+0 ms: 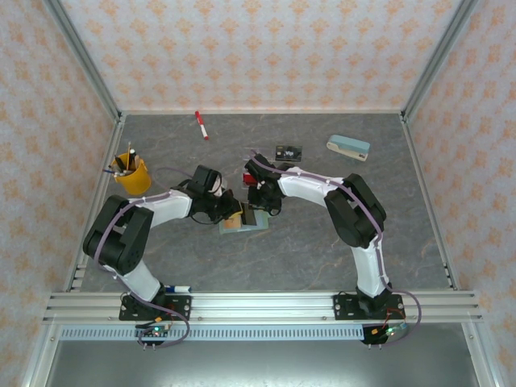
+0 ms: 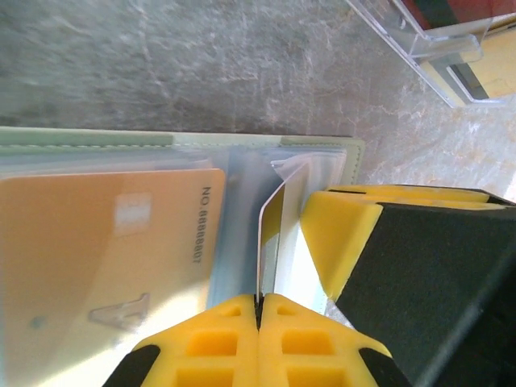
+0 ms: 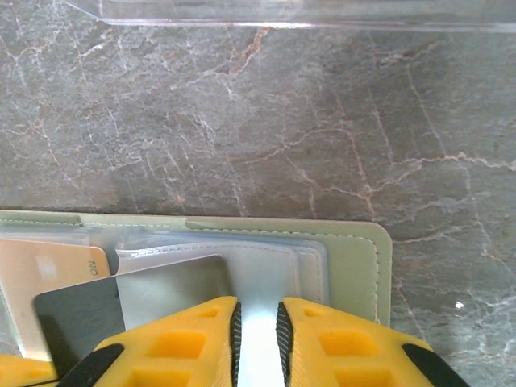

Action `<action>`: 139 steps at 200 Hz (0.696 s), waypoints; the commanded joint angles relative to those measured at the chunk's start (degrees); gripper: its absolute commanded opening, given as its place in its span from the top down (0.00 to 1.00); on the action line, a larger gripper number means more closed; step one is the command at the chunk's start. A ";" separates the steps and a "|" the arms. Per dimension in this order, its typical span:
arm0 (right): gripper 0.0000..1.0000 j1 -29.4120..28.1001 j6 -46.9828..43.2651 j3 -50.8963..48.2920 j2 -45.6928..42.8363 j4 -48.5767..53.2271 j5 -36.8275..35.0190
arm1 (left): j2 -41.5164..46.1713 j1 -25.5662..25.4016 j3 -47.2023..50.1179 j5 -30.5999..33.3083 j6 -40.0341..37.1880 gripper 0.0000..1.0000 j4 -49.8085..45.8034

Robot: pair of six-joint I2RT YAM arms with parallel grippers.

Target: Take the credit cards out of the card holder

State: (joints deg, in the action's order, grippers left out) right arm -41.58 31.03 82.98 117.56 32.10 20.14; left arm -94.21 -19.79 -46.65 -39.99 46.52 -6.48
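The pale green-grey card holder [image 1: 255,221] lies open mid-table, with both grippers on it. The tan-gold credit card [image 2: 105,242] sits in its left inner pocket, number side up. My left gripper [image 2: 260,300] is shut on a dark credit card from the card holder [image 2: 316,146], which stands up edge-on; in the top view it [image 1: 235,214] is at the holder's left. My right gripper [image 3: 256,308] is narrowly open, tips down on the clear pockets of the card holder [image 3: 355,258]. Its fingertip [image 2: 355,234] shows beside the lifted dark card. No red card shows in the holder.
A clear plastic tray [image 2: 435,48] lies just beyond the holder, with something dark red [image 2: 451,10] in it. Farther off are a yellow pen cup [image 1: 131,173], a red marker [image 1: 201,125], a small black item [image 1: 288,151] and a cream-and-teal stapler [image 1: 348,147].
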 commanded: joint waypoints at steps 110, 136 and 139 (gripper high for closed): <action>0.37 8.58 -2.00 -9.33 -15.43 -21.20 20.36 | 19.02 7.03 -3.56 -4.16 -8.46 1.00 -6.57; 0.28 9.84 1.35 -10.73 -17.31 -27.72 26.33 | 19.42 7.14 -5.46 -8.12 -4.03 1.00 0.15; 0.27 9.92 1.78 -10.73 -17.42 -28.43 26.89 | 19.42 7.09 -5.75 -8.43 -3.58 1.00 0.82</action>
State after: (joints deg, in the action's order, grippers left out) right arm -32.51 30.22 73.54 102.50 11.99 38.46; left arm -76.01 -13.06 -49.41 -43.18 39.09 -13.67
